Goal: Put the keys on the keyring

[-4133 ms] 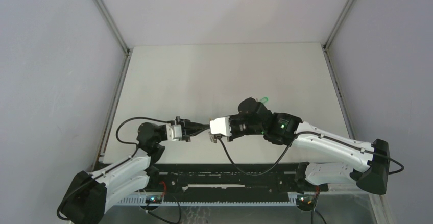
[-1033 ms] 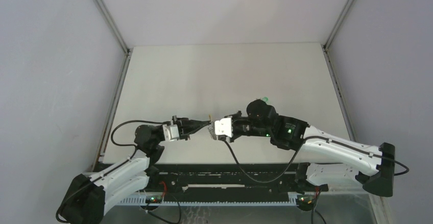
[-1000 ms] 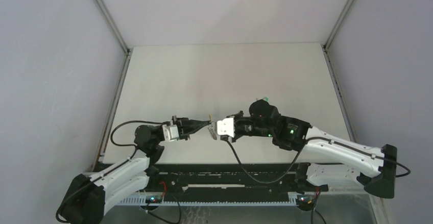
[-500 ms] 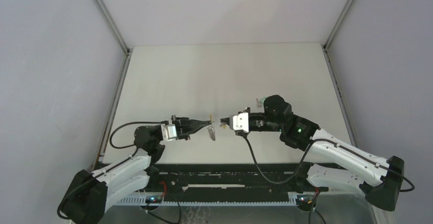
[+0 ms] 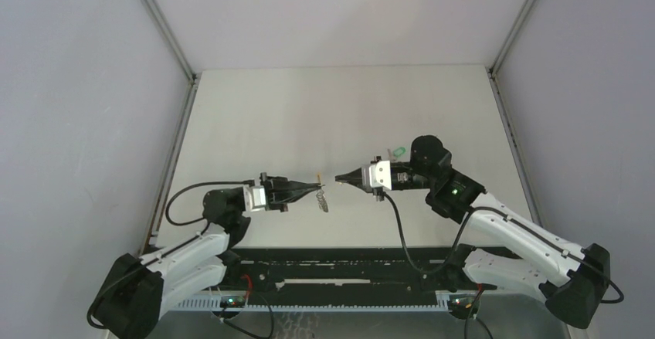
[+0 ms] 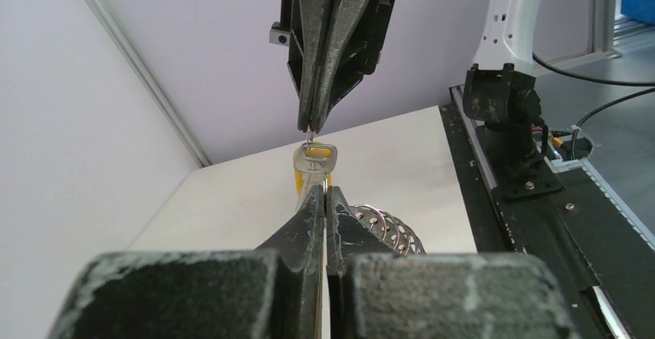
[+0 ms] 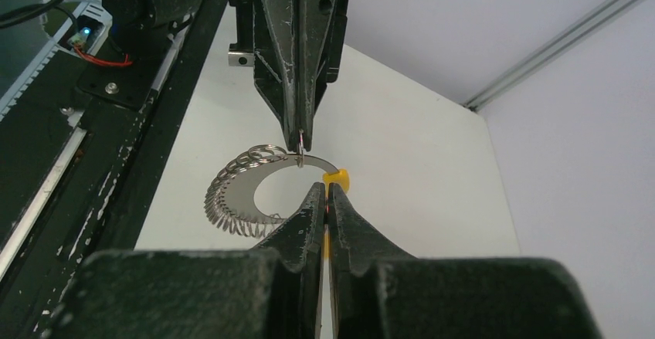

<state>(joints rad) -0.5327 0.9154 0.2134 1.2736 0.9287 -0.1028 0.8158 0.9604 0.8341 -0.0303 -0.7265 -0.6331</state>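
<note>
White table (image 5: 309, 115); green key (image 5: 398, 151) seen only from above; keyring (image 7: 246, 184) crescent, right wrist.

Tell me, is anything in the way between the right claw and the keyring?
Nothing visible is. The keyring hangs from the shut left gripper, and the right gripper points straight at it with only open air between.

Built of white shells between bulky black joints: left arm (image 5: 185, 254) at lower left of the top view, right arm (image 5: 525, 238) at lower right, each trailing a looping black cable (image 5: 171, 200). Lit by a green light (image 5: 453, 191) on one right-arm joint. Tapers at left gripper (image 5: 317, 188) and right gripper (image 5: 337, 177) into black fingers (image 6: 305, 223), scuffed white, with a small side screw (image 6: 276, 36).
</note>
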